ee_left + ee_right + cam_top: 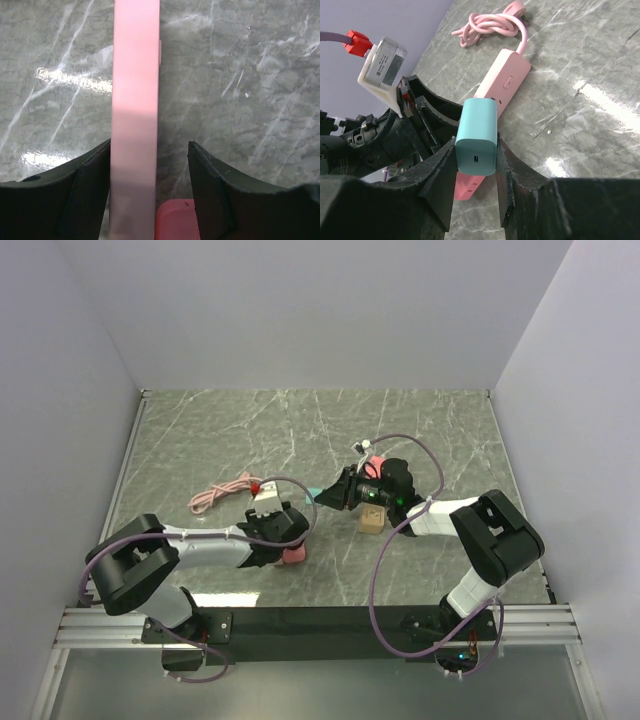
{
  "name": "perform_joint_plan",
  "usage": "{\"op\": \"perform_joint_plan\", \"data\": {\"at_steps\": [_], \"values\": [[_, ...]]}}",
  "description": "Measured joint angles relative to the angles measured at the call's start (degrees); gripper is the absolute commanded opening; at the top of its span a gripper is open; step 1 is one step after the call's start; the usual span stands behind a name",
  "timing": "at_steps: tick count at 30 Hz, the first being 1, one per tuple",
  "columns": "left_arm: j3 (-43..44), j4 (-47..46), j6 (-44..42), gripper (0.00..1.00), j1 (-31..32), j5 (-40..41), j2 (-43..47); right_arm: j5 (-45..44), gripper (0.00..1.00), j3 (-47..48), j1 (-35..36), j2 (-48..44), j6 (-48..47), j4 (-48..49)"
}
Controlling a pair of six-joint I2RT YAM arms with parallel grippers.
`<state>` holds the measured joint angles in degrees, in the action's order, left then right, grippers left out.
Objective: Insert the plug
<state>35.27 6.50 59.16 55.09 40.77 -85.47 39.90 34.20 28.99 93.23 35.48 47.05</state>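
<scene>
Right jaws clamped tight on the teal plug [476, 132], a finger [440, 185] pressed to each flank. Its port face looks back at the wrist camera and its far end points out past the tips. Under and beyond those tips lies the pink power strip [502, 87], on its long side on the marble bench [580, 60] and running away toward its coiled pink cord [487, 24]. Whether the prongs touch anything, can't tell from here.

Over to the left jaws: about half open, straddling the strip [135, 100] lengthwise. One finger [75, 190] sits right against the strip. The other finger [220, 190] stands off, with bare bench showing in the gap. So no squeeze there.

From overhead the two sets of jaws are nearly tip to tip, with the plug [313, 496] between them. A small tan block [372, 522] rests just beside the right jaws.
</scene>
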Motion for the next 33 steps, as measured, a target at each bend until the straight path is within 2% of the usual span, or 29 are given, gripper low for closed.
{"op": "perform_joint_plan", "data": {"at_steps": [3, 6, 7, 9, 14, 22, 25, 29, 33], "values": [[-0.85, -0.50, 0.63, 0.53, 0.09, 0.00, 0.68, 0.00, 0.00, 0.00, 0.00, 0.00, -0.07, -0.04], [-2.58, -1.44, 1.16, 0.30, 0.02, 0.57, 1.68, 0.00, 0.00, 0.00, 0.00, 0.11, -0.33, -0.17], [-3.06, -2.03, 1.16, 0.14, 0.04, 0.61, 2.03, 0.00, 0.00, 0.04, 0.00, 0.17, -0.42, -0.24], [-3.43, -3.15, 1.33, 0.01, 0.13, 0.24, 2.25, 0.00, 0.00, 0.26, 0.00, 0.55, -0.50, -0.44], [-6.08, -9.11, -1.49, 0.01, 0.20, -0.33, 3.23, 0.00, 0.00, 0.35, 0.00, 1.64, -0.61, -0.90], [-18.18, -38.34, -15.78, 0.01, 0.39, -6.78, 6.10, -1.22, 0.00, 1.51, 1.36, 3.72, -0.42, -3.82], [-20.33, -45.27, -19.76, 0.01, 0.57, -8.98, 5.84, -2.43, 0.00, 1.77, 2.75, 3.72, 0.09, -3.85], [-21.86, -51.67, -22.99, 0.01, 0.59, -10.62, 4.46, -4.07, 0.00, 1.81, 4.48, 3.72, 1.40, -3.72], [-22.03, -54.07, -23.52, 0.01, 0.44, -9.42, 3.45, -5.81, 0.00, 1.79, 5.11, 3.78, 3.65, -2.49]]}}
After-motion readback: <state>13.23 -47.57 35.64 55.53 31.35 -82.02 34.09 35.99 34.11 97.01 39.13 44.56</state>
